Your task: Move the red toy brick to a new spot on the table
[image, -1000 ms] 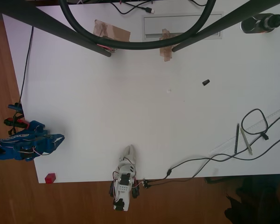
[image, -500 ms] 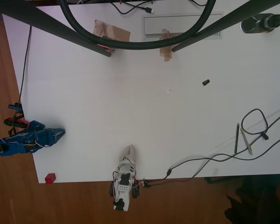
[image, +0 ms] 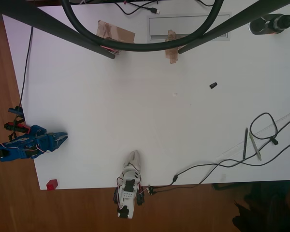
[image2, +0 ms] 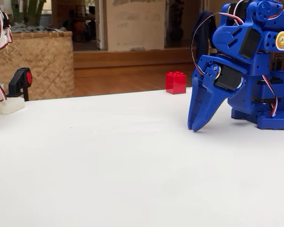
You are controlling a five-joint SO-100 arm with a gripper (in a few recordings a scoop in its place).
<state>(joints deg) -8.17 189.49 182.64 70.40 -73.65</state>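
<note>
White table [image2: 109,161]: blue claw [image2: 195,126] seemingly closed, empty, tips near the surface.

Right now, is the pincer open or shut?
Shut. In the fixed view the blue pincer has its fingers pressed together to one point just above the table, holding nothing; the red toy brick sits apart.

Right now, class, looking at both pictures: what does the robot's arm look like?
The arm is bright blue plastic with black servo blocks, thin red, white and black wires looping over it, and a round sticker near the top. Its gripper narrows into pointed blue jaws.
</note>
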